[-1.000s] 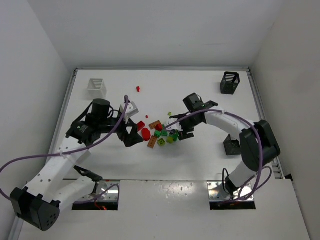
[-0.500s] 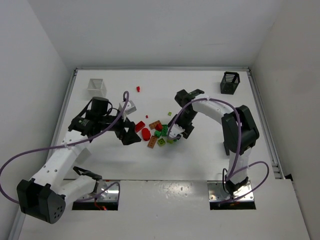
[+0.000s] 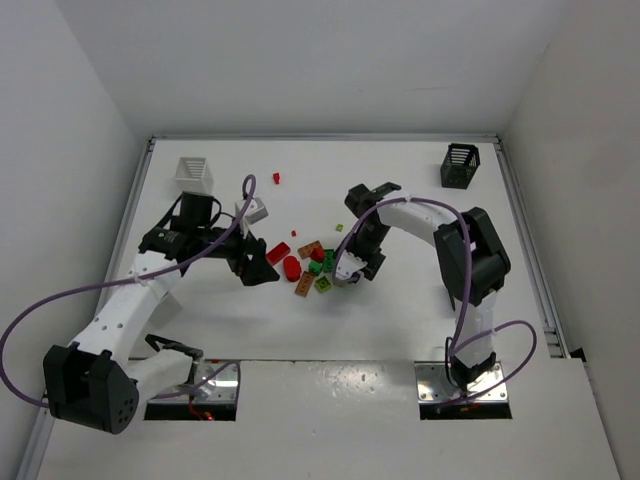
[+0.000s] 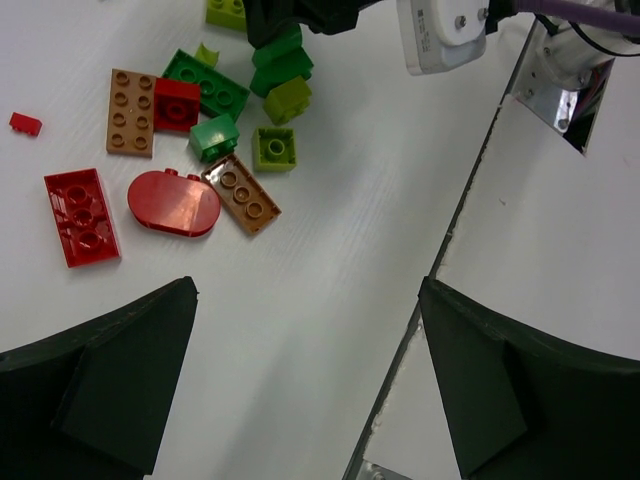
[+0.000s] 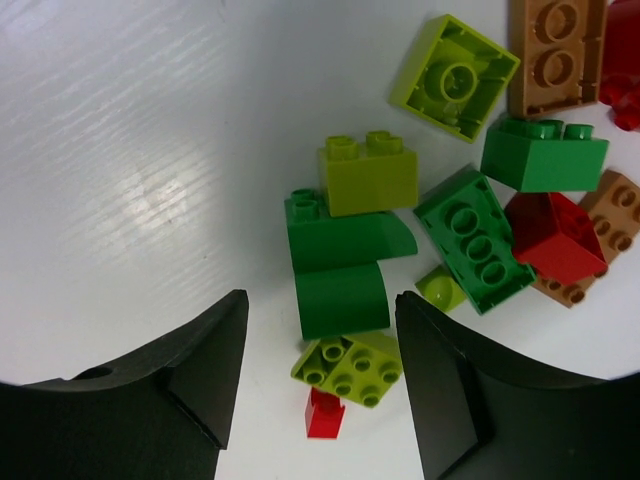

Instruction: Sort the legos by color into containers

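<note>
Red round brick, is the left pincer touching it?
Apart. The left wrist view shows a strip of bare white table between the red round brick and the open left pincer below it.

You're looking down on a white table (image 3: 400, 320) boxed in by plain white walls (image 3: 320, 70) — one along the far edge, one on each side. A thin metal rail (image 3: 525, 230) lines the table's right edge, another the left. Nearest you, a raised white shelf (image 3: 330, 410) has two cut-outs showing metal plates (image 3: 432, 378). The light is soft and even.
</note>
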### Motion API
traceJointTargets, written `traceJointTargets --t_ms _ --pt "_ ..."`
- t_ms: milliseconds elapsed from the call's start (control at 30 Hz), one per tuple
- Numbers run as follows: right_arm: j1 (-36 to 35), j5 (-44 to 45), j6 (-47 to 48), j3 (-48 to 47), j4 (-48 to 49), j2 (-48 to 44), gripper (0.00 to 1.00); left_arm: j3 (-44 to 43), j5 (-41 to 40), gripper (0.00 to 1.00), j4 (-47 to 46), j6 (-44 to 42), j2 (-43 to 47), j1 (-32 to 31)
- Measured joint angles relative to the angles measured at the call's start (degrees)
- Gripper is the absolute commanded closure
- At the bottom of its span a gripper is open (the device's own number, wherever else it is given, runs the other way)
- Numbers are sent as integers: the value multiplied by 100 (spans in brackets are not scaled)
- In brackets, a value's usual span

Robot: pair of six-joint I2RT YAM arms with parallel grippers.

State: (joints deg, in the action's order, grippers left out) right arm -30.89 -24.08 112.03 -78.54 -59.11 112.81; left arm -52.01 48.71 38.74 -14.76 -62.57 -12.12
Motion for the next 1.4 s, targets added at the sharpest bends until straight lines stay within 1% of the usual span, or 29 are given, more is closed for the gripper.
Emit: traceJointTargets --t_ms 100,133,333,433,533,567,600,667,700,800,867,933,967,1100,1200,1233,1400 --pt "-2 2 0 20 70 118 39 0 26 2 2 -4 -2 20" --pt "-4 0 0 24 87 153 43 0 42 2 4 -7 -7 24" --pt "-48 7 0 76 186 225 52 0 63 2 15 -39 -52 61" --pt "-48 17 0 85 214 286 58 0 81 3 46 -61 -96 61" --pt "-48 11 -48 85 234 332 71 0 92 6 63 -76 -114 61" --pt "-48 4 -90 85 245 330 83 0 92 8 66 -85 -127 61" --pt "-48 -9 -153 85 260 330 89 0 105 8 68 -87 -138 61" --pt "-48 -46 -343 98 326 328 94 13 153 12 48 -103 -146 61" --pt "-48 -79 -455 120 378 302 97 37 203 12 9 -96 -144 61" --pt "-48 -304 -1137 376 767 116 100 295 337 13 -328 153 -92 31" --pt "-48 -529 -1974 664 1196 -208 100 555 404 16 -717 527 7 -26" --pt "-48 -721 -2975 942 1676 -743 100 883 540 20 -1272 1097 96 -103" --pt "-57 -811 -3569 1113 2024 -1128 100 1040 599 24 -1609 1443 109 -153" --pt "-136 -946 -5554 1714 3222 -2564 100 1405 726 27 -2750 2669 -120 -289" --pt "-238 -942 -6585 2044 3755 -3220 100 1349 745 28 -3322 3386 -533 -308" --pt "-264 -925 -6926 2107 3873 -3300 100 1259 763 28 -3425 3595 -710 -308" --pt "-380 -809 -7772 2328 3985 -3311 100 487 822 28 -3880 4419 -1534 -321"
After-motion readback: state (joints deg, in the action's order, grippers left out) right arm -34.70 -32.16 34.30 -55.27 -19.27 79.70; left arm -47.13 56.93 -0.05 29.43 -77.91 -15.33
